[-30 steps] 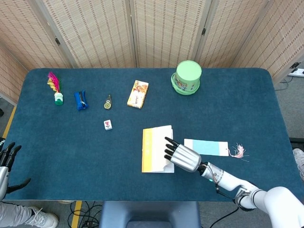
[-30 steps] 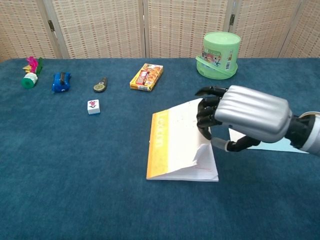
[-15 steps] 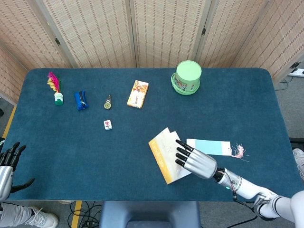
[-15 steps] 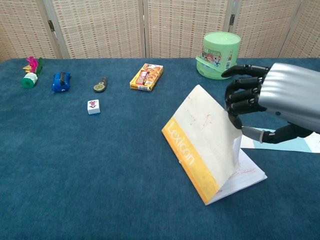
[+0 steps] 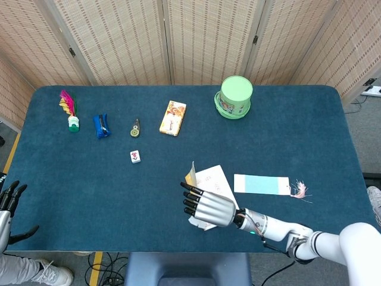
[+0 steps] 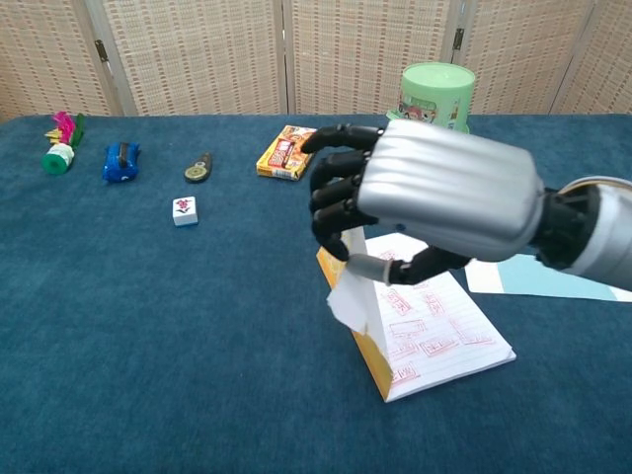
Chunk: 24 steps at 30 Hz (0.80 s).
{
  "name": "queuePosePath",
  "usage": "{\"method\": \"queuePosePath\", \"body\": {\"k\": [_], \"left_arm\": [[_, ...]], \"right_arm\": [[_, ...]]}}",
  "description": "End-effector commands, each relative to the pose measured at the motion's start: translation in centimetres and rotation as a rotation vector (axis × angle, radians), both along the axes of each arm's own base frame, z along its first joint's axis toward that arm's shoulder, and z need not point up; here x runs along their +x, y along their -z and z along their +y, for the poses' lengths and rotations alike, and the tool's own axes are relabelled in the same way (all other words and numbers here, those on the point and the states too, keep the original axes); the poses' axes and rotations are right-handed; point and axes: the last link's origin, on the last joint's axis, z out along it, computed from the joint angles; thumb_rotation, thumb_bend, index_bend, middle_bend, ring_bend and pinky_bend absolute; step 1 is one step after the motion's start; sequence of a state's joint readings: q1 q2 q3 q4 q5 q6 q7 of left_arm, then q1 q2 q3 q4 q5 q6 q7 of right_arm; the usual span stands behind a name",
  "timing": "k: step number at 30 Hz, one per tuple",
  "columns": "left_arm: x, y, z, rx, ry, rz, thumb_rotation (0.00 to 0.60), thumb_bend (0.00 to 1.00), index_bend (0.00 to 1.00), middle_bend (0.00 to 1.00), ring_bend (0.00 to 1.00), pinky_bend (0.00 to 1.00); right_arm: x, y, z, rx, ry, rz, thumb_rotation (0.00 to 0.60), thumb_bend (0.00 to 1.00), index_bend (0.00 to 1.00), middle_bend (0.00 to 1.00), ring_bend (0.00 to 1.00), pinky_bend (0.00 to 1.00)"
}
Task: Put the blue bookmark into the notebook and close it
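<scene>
Right hand (image 6: pixel 425 202) sits right of centre in the chest view, fingers curled, pinching the raised front cover and a few sheets of the notebook (image 6: pixel 434 336) between thumb and fingers. Cover stands nearly upright; the ruled pages with red writing lie flat and exposed to its right. In the head view the notebook (image 5: pixel 209 182) is at lower centre of the blue table (image 5: pixel 309 137), with the right hand (image 5: pixel 205 205) over its near edge.

Blue bookmark (image 5: pixel 261 185) lies flat on the table just right of the notebook, apart from it, pink tassel at its right end. Not in the notebook.

Left hand (image 5: pixel 9 205) at the lower left corner of the head view, over the table's near left corner, fingers spread, holding nothing.

Far side, left to right: feathered shuttlecock (image 5: pixel 70 110), blue clip (image 5: pixel 101 126), small round tool (image 5: pixel 136 127), snack box (image 5: pixel 172 118), green lidded tub (image 5: pixel 236 96). White tile (image 5: pixel 136 156) left of centre.
</scene>
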State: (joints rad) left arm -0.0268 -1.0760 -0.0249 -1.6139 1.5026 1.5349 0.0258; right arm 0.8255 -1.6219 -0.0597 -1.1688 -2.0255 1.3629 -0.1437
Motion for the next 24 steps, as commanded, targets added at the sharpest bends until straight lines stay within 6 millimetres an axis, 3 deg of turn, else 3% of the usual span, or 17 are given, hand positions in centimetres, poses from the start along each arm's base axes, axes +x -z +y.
{"method": "queuePosePath", "body": {"k": [1, 9, 17, 24], "left_arm": [[-0.2, -0.1, -0.1, 0.003, -0.003, 0.0, 0.6, 0.11, 0.11, 0.06, 0.13, 0.18], [-0.4, -0.3, -0.2, 0.004, -0.006, 0.003, 0.6, 0.11, 0.11, 0.06, 0.13, 0.18], [-0.5, -0.2, -0.4, 0.004, -0.01, 0.003, 0.6, 0.11, 0.11, 0.06, 0.13, 0.18], [-0.5, -0.3, -0.4, 0.006, -0.01, 0.006, 0.6, 0.11, 0.11, 0.06, 0.13, 0.18]], "right_arm": [[1.6, 1.7, -0.5, 0.025, -0.006, 0.005, 0.6, 0.51, 0.73, 0.5, 0.33, 0.17], [4.6, 4.3, -1.2, 0.042, -0.023, 0.003, 0.6, 0.51, 0.73, 0.49, 0.33, 0.17], [6.1, 5.5, -3.6, 0.003, 0.006, 0.048, 0.6, 0.51, 0.72, 0.49, 0.33, 0.17], [8.2, 6.7, -4.2, 0.006, -0.017, 0.04, 0.6, 0.5, 0.73, 0.49, 0.33, 0.17]]}}
